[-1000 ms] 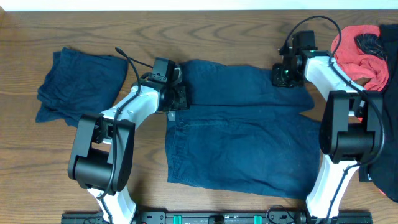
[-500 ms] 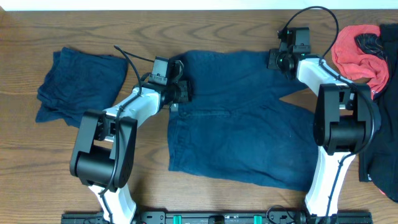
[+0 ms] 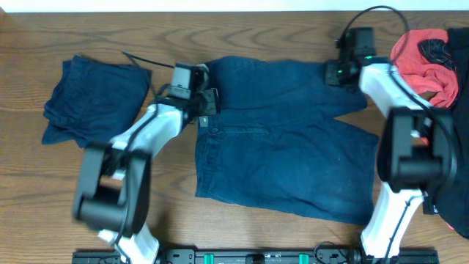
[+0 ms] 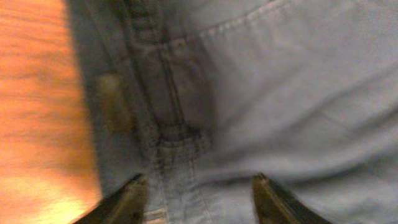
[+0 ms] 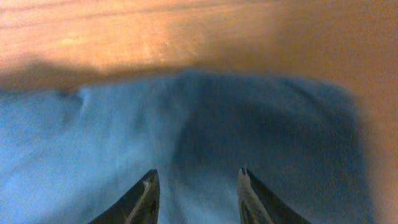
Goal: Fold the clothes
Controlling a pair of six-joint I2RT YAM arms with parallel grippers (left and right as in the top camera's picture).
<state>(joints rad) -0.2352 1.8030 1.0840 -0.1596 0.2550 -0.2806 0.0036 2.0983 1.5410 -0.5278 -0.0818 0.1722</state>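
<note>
So, left of the shorts (image 3: 286, 158) one garment (image 3: 95, 103) sits folded — shorts still flat, pile (image 3: 421, 62) right of them waiting; my left end effector (image 3: 207, 104) and right end effector (image 3: 338, 72) both spread.

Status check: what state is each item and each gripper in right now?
denim shorts: spread flat, unfolded
blue garment: folded, far left
red cloth: crumpled
black cloth: partly out of frame, unclear
left gripper: open, over shorts' waistband
right gripper: open, over shorts' far leg
</note>
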